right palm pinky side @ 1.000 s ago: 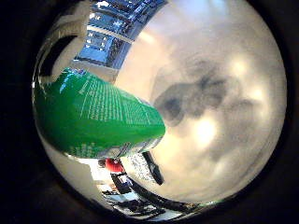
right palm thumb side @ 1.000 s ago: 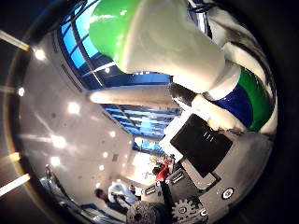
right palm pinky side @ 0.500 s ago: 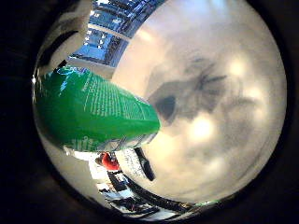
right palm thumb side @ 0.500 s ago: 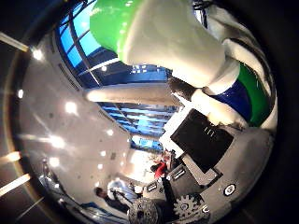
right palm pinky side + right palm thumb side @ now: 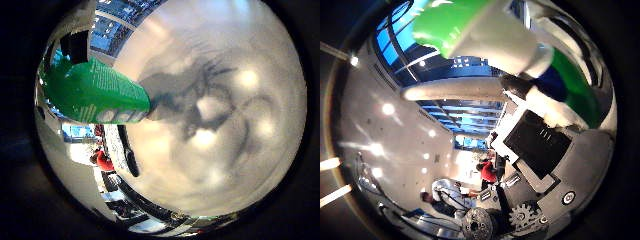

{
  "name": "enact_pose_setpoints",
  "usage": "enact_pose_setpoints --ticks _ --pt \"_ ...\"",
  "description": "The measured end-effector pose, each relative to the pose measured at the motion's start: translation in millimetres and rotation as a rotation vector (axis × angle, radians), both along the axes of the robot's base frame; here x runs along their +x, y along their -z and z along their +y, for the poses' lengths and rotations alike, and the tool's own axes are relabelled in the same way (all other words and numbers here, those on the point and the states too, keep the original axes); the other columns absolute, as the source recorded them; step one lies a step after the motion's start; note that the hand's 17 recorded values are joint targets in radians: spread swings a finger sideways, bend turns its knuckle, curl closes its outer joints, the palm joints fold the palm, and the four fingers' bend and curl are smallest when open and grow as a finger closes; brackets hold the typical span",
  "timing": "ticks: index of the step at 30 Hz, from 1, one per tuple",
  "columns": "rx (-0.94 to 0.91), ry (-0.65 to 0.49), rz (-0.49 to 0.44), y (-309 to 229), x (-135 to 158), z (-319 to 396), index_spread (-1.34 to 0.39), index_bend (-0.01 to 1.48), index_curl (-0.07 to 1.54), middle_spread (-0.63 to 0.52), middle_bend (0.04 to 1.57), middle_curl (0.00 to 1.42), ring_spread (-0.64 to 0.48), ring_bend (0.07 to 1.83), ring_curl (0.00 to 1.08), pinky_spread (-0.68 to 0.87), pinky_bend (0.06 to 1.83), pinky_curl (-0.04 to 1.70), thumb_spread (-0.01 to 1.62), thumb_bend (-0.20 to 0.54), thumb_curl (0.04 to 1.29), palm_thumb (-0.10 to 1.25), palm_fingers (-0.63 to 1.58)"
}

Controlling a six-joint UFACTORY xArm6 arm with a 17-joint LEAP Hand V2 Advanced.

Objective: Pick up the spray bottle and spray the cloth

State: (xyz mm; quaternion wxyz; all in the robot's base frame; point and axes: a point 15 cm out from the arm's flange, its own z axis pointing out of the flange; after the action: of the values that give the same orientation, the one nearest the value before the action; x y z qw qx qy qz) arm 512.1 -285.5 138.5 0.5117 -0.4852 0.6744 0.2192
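The spray bottle (image 5: pixel 485 35) stands close to the palm: its green body and white neck fill the thumb-side view from about eleven o'clock round to three o'clock. Part of the hand (image 5: pixel 545 145) is seen beneath it, in black and white blocks with a small gear near the edge. A white finger part (image 5: pixel 552 107) lies against the bottle's blue and green section, but the hand is judged to be open beside the bottle.

In the little-finger-side view the green body (image 5: pixel 95 92) tapers in from nine o'clock toward the centre, smooth and glossy, printed with small pale text. The bottle appears to be standing on the table.

Beyond it a pale, glossy surface (image 5: pixel 215 130) spreads across the view, marked by bright reflections and a dark shadow. Farther off, windows (image 5: pixel 465 112) and a room are seen. The cloth cannot be made out in either view.
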Motion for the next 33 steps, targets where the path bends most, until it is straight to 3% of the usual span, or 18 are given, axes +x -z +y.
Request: enact_pose_setpoints --ticks 12,14,15,17,19,21,25,33 --pt "-0.011 -0.017 -0.015 -18.1 -2.0 0.6 -0.47 0.15 0.73 -0.21 0.77 0.78 -0.24 1.15 0.58 -0.49 0.89 0.76 0.97 -0.025 0.51 0.85 0.59" --pt "-0.015 -0.023 -0.019 -22.7 -3.4 0.5 -0.46 0.2 0.72 -0.19 0.75 0.77 -0.22 1.05 0.56 -0.38 0.79 0.77 1.0 -0.029 0.49 0.84 0.32" --pt "-0.019 -0.023 -0.021 -25.1 -4.1 -0.6 -0.43 0.2 0.68 -0.17 0.67 0.73 -0.2 0.96 0.53 -0.25 0.72 0.75 1.01 -0.029 0.48 0.82 0.17" --pt "-0.024 -0.024 -0.026 -30.6 -6.0 -2.2 -0.42 0.2 0.65 -0.15 0.6 0.69 -0.17 0.89 0.49 -0.13 0.69 0.73 1.01 -0.03 0.47 0.8 0.1" --pt "-0.021 -0.03 -0.023 -31.9 -8.2 -1.6 -0.36 0.18 0.57 -0.07 0.41 0.57 -0.07 0.64 0.38 0.15 0.61 0.63 1.01 -0.036 0.43 0.75 -0.05" --pt "-0.024 -0.051 -0.006 -29.1 -13.9 0.9 -0.33 0.16 0.51 -0.02 0.32 0.5 -0.01 0.53 0.33 0.27 0.54 0.57 0.99 -0.048 0.4 0.69 -0.09" --pt "-0.031 -0.07 0.022 -23.4 -21.2 1.8 -0.29 0.13 0.39 0.05 0.19 0.41 0.06 0.38 0.28 0.35 0.46 0.47 0.95 -0.039 0.34 0.58 -0.06" --pt "-0.022 -0.093 0.028 -21.0 -14.9 16.3 -0.29 0.13 0.28 0.07 0.18 0.33 0.09 0.32 0.26 0.36 0.44 0.4 0.92 -0.031 0.31 0.55 -0.06"
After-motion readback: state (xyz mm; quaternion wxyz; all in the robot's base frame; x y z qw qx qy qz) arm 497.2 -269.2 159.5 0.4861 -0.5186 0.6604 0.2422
